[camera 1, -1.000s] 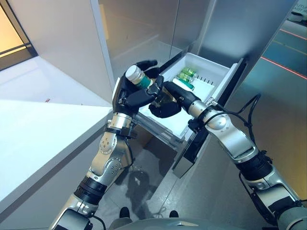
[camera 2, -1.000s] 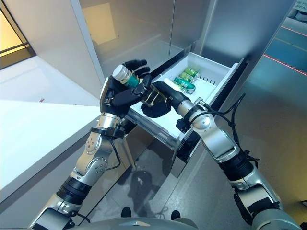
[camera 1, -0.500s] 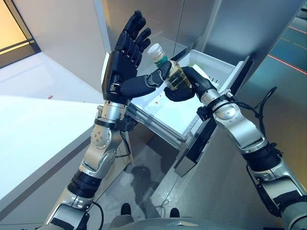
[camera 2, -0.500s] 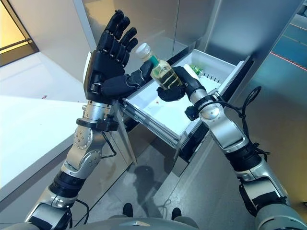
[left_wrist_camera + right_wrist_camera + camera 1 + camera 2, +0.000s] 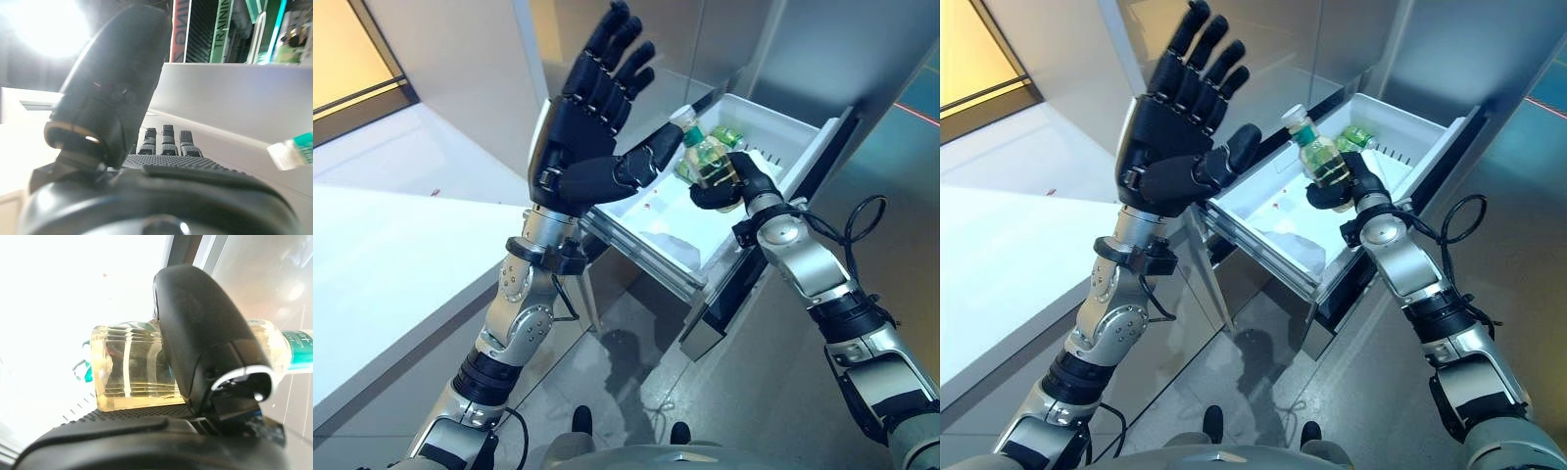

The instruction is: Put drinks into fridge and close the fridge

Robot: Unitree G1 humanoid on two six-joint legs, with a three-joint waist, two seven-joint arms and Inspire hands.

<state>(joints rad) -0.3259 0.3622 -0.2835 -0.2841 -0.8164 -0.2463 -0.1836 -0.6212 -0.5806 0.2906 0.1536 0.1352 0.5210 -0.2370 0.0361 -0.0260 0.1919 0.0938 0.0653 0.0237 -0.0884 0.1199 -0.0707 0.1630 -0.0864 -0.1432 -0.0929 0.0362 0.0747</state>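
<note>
Both arms are silver-grey metal, built of rounded segments joined by black collars and dotted with small dark screws. Each ends in a matte black robot hand, left and right, with ridged, textured fingers and a thick smooth thumb ringed in silver.

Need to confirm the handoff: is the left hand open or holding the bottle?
Open. The left hand has its fingers spread, empty; the right hand grips the bottle.
</note>
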